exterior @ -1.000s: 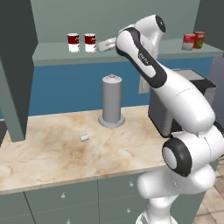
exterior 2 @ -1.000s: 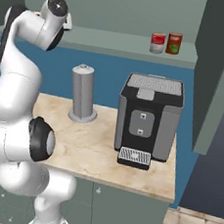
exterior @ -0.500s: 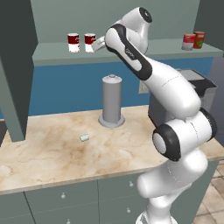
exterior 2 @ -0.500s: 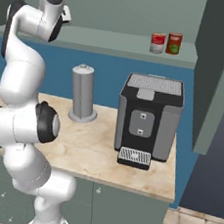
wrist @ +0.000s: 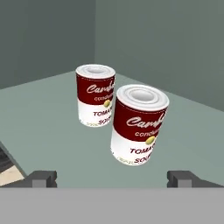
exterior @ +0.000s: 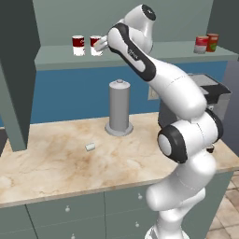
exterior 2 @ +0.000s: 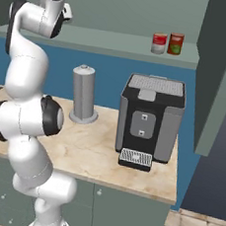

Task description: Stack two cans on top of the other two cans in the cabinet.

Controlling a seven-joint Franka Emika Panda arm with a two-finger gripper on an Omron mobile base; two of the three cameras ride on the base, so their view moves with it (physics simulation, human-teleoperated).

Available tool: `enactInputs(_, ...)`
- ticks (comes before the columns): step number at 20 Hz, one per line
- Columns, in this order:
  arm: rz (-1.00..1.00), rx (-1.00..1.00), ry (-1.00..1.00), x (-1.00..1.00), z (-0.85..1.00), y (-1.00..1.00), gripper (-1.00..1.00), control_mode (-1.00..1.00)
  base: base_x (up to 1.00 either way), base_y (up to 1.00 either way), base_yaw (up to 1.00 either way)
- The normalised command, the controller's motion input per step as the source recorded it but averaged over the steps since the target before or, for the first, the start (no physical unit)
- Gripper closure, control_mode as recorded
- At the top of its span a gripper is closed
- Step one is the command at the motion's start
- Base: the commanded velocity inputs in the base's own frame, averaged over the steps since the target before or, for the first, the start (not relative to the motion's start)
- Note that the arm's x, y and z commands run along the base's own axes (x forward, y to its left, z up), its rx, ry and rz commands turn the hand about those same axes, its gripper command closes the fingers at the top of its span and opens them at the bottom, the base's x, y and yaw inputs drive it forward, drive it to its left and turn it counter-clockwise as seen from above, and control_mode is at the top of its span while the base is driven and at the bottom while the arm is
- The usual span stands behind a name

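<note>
Two red-and-white soup cans stand upright on the grey-green cabinet shelf [exterior: 154,50] at its left end. The far one [wrist: 95,95] is also the left can [exterior: 78,45] in the left base view. The near one [wrist: 140,124] stands just ahead of my open gripper [wrist: 113,178], right of centre between its spread fingertips [wrist: 41,178] and not touched. In the left base view my gripper [exterior: 99,45] half hides that can. At the shelf's right end stand a squat red can with a pale top [exterior: 201,45] [exterior 2: 159,43] and a taller orange-red can [exterior: 212,42] [exterior 2: 176,43].
A tall grey cylinder [exterior: 119,108] stands on the marble counter below the shelf. A black coffee machine [exterior 2: 149,119] sits to its right. A small white scrap [exterior: 90,147] lies on the counter. A dark cabinet side panel [exterior: 16,70] rises at the left.
The arm has swung left along the shelf, bringing the hand from right of the soup cans up close to the nearer one. The cans have not moved.
</note>
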Motion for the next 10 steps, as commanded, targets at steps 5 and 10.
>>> enactInputs(5,-0.04,0.03,0.00,0.09,-0.09,0.12,-1.00,-1.00,0.00,0.00,0.00)
enactInputs(10,-0.03,0.08,0.00,0.08,-0.11,0.09,-1.00,-1.00,0.00,0.00,0.00)
